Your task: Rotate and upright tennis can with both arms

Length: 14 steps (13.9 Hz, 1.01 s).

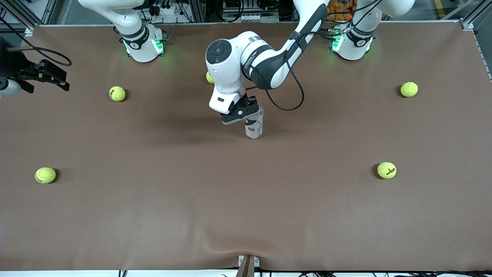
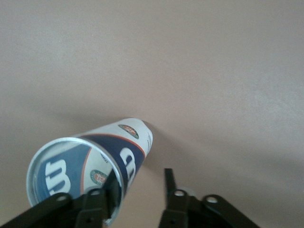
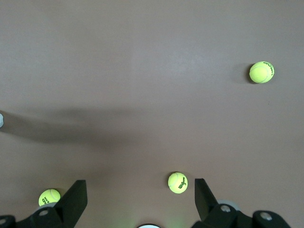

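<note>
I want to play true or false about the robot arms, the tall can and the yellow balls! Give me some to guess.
1. The tennis can stands upright on the table. True.
2. The right gripper holds a ball. False: its fingers are open and empty, up at the right arm's end of the table.
3. The left gripper is at the can's top. True.
4. The can is full of balls. False: the left wrist view shows it empty.
5. Five tennis balls lie on the table. True.
</note>
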Motion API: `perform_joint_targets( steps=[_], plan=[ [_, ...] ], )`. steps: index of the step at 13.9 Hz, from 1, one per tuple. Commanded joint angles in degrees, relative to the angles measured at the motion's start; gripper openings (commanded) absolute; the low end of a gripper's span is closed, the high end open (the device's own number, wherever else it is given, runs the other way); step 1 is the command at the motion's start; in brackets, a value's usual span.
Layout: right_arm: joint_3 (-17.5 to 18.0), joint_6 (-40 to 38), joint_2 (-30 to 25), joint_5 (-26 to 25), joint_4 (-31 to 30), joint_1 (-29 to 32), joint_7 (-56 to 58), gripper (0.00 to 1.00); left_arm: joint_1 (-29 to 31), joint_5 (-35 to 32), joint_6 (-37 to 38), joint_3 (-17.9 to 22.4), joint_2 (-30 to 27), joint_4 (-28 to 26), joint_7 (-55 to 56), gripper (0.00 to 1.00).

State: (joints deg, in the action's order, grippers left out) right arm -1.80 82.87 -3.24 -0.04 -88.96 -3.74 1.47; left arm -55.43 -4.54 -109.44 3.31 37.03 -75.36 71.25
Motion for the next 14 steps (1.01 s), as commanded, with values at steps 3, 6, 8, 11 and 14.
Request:
perform_joint_targets(
  steps=[3, 6, 8, 11, 14],
  plan=[
    [0.4, -0.52, -1.69, 0.83, -1.13, 0.4, 0.55, 1.0, -0.03, -1.0, 0.36, 0.29, -0.99, 0.83, 0.29, 1.0],
    [0.48, -0.52, -1.69, 0.83, -1.13, 0.4, 0.55, 1.0, 0.58, -1.0, 1.59, 0.55, -3.01, 0.83, 0.21, 1.0],
    [0.48, -0.52, -1.69, 0.83, -1.13, 0.4, 0.55, 1.0, 1.46, -0.82, 1.86, 0.47, -4.33, 0.83, 0.38, 1.0],
    [0.48, -0.52, -1.69, 0.83, -1.13, 0.4, 0.55, 1.0, 4.18, -0.82, 3.09, 0.47, -6.78, 0.92, 0.12, 1.0],
    [0.66, -0.52, -1.86, 0.92, -0.96, 0.32, 0.55, 1.0, 8.22, -0.48, 3.53, 0.2, -8.81, 0.92, -3.39, 1.0]
  ],
)
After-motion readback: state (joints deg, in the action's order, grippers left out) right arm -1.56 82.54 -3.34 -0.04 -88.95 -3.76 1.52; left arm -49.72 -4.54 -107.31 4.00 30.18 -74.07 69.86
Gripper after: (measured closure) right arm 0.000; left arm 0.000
